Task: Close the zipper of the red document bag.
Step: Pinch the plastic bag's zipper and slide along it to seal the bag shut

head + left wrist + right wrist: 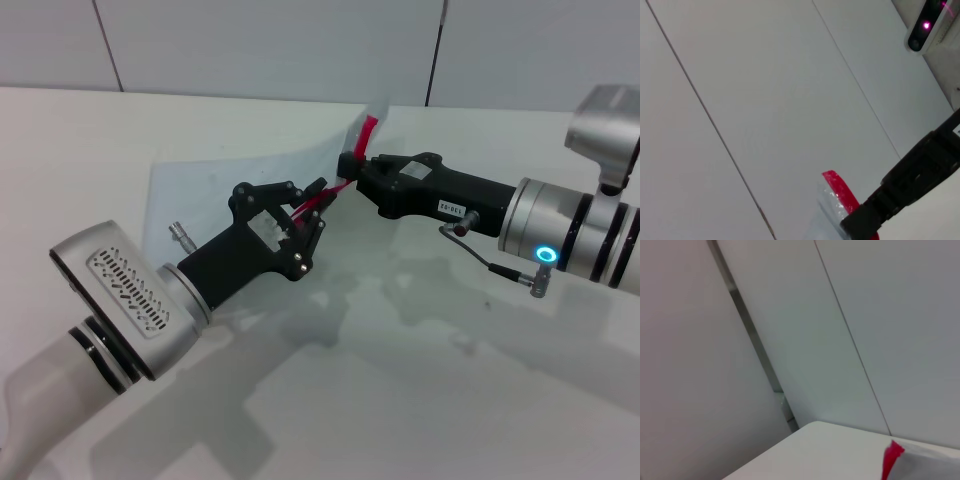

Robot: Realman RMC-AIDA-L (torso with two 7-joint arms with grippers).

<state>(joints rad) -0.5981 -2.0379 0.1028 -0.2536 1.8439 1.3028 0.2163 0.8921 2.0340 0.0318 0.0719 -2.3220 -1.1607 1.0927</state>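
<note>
The flat translucent pale blue-grey plastic document bag is held raised off the white table; no contents can be made out. Its thin bright red zipper is pinched by the left gripper fingers. At 2 o'clock from it, the right gripper fingers are clamped on the strip. Grey wall panels are shown in both wrist views, with the zipper's red end and part of the bag.
</note>
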